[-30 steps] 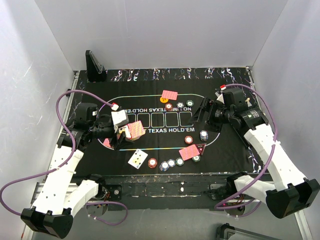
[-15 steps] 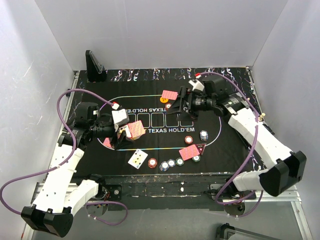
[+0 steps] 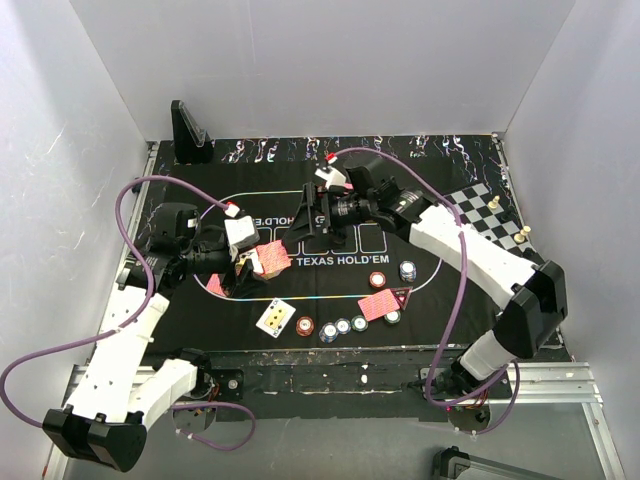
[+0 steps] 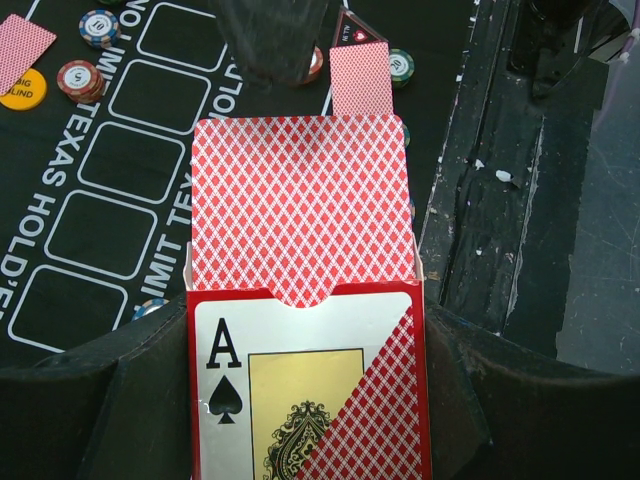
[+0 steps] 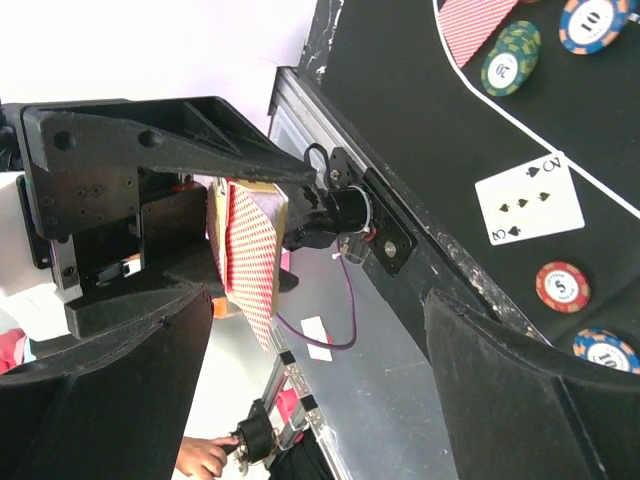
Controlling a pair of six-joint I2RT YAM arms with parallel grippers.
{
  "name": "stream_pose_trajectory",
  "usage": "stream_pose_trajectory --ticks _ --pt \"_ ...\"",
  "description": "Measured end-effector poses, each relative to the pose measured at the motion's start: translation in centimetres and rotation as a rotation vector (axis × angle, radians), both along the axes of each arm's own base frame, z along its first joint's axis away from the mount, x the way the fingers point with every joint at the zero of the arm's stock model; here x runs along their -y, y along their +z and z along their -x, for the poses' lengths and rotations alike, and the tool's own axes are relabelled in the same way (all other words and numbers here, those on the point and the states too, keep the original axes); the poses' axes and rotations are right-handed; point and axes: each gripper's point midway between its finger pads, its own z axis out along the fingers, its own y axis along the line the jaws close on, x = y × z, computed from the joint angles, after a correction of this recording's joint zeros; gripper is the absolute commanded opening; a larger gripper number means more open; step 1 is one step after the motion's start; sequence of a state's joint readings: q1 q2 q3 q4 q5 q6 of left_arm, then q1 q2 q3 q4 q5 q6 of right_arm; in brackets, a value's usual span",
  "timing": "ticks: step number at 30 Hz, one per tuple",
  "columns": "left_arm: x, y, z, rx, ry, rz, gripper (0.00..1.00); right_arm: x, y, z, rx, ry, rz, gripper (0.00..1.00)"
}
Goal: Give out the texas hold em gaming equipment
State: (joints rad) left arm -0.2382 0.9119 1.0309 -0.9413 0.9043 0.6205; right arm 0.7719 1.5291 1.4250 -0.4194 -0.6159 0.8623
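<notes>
Mid-frame, the right claw (image 3: 305,220) stands with jaws wide, facing the card box (image 4: 300,300) clamped in the left claw (image 3: 250,263). Only a narrow gap separates them. The right arm (image 3: 470,250) slants from lower right to centre, barring passage over the right half of the mat (image 3: 445,310). Beneath it lie two chip stacks (image 3: 408,270) and red-backed cards (image 3: 378,304). A chip row (image 3: 335,328) runs along the mat's lower edge, with a face-up card (image 3: 275,317) just left of it. At right the chessboard (image 3: 478,208) carries upright pieces (image 3: 493,203). A black stand (image 3: 190,130) occupies the upper left corner. Bare tabletop (image 3: 270,150) runs along the top, and a purple cable (image 3: 160,183) loops over the mat's upper left.
</notes>
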Motion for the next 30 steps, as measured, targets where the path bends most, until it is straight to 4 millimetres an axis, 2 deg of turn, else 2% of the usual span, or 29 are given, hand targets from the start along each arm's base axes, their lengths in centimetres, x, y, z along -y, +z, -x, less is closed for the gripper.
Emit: stream_pose_trajectory --ticks 6,12,16,23,30 --pt "0.0 -0.1 -0.4 -0.002 0.006 -0.004 0.00 -2.4 -0.2 0.5 -0.007 0.056 -0.009 0.93" --pt "0.1 0.1 -0.7 0.010 0.009 0.001 0.00 -3.4 -0.6 1.2 -0.023 0.083 -0.009 0.92" --pt "0.1 0.1 -0.7 0.008 0.010 0.002 0.00 -3.8 -0.7 1.1 -0.038 0.086 -0.021 0.81" --pt "0.1 0.2 -0.8 0.008 0.013 0.006 0.00 -4.8 -1.9 1.1 -0.078 0.106 -0.020 0.72" --pt "0.1 0.2 -0.7 -0.001 0.019 0.008 0.00 -5.0 -1.4 1.3 -0.080 0.123 -0.043 0.52"
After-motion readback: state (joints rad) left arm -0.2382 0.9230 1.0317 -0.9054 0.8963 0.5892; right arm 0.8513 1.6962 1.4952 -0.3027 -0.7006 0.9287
